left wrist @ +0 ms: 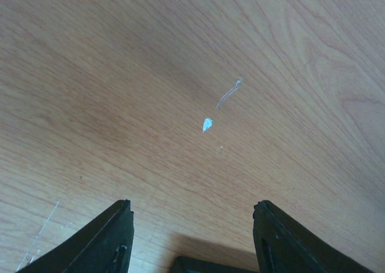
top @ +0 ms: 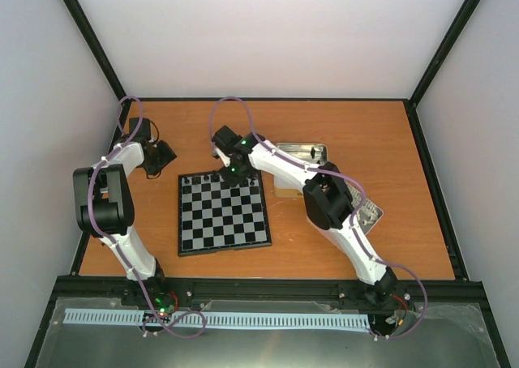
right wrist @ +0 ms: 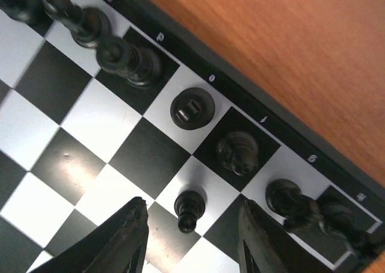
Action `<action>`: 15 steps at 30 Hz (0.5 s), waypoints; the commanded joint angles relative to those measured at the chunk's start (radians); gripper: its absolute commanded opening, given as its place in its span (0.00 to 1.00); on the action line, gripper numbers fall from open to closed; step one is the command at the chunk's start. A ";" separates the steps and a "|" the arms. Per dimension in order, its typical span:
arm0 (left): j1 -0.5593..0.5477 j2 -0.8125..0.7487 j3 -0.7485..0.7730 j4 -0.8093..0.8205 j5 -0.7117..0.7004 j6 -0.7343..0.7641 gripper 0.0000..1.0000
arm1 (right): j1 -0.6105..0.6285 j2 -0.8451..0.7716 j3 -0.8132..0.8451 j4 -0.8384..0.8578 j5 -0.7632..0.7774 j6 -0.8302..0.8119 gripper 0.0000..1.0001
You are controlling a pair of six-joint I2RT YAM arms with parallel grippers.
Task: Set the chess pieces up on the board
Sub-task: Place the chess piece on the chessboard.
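Left hand hangs spread over bare tabletop, beside the board. Right hand is spread around a black pawn, which stands free before the back-rank pieces. Pawn placed, I reckon. Next: lift clear without nudging it, then fetch another.

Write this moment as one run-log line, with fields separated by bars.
left gripper: open, empty, over table | right gripper: open, pawn standing between fingers | board: back-row pieces standing
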 commanded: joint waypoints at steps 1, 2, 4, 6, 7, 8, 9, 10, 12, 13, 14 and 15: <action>0.005 -0.010 0.012 0.041 -0.012 -0.001 0.57 | -0.019 -0.130 0.014 0.042 -0.048 -0.015 0.43; 0.005 -0.012 0.006 0.049 -0.016 -0.001 0.58 | -0.024 -0.153 -0.006 0.057 -0.050 -0.017 0.43; 0.005 -0.011 -0.001 0.060 -0.018 -0.006 0.58 | -0.036 -0.213 -0.051 0.096 -0.026 -0.011 0.43; 0.005 -0.003 0.002 0.062 -0.013 -0.001 0.59 | -0.064 -0.282 -0.102 0.136 0.004 0.015 0.43; 0.006 0.000 0.002 0.067 -0.010 0.005 0.59 | -0.084 -0.314 -0.136 0.159 0.014 0.035 0.43; 0.005 0.000 0.003 0.071 -0.009 0.009 0.59 | -0.105 -0.342 -0.172 0.182 0.028 0.057 0.43; 0.004 -0.002 0.001 0.076 -0.011 0.013 0.59 | -0.127 -0.372 -0.207 0.204 0.042 0.085 0.43; 0.005 -0.007 -0.001 0.084 -0.015 0.017 0.59 | -0.153 -0.399 -0.243 0.219 0.058 0.123 0.43; 0.006 -0.015 -0.004 0.098 -0.021 0.017 0.59 | -0.205 -0.445 -0.313 0.235 0.078 0.178 0.43; 0.005 -0.018 -0.001 0.103 -0.019 0.016 0.59 | -0.232 -0.467 -0.353 0.244 0.086 0.198 0.43; 0.005 -0.019 0.003 0.105 -0.018 0.014 0.59 | -0.256 -0.489 -0.387 0.251 0.087 0.213 0.43; 0.005 -0.022 0.007 0.108 -0.018 0.011 0.59 | -0.282 -0.509 -0.422 0.254 0.087 0.226 0.43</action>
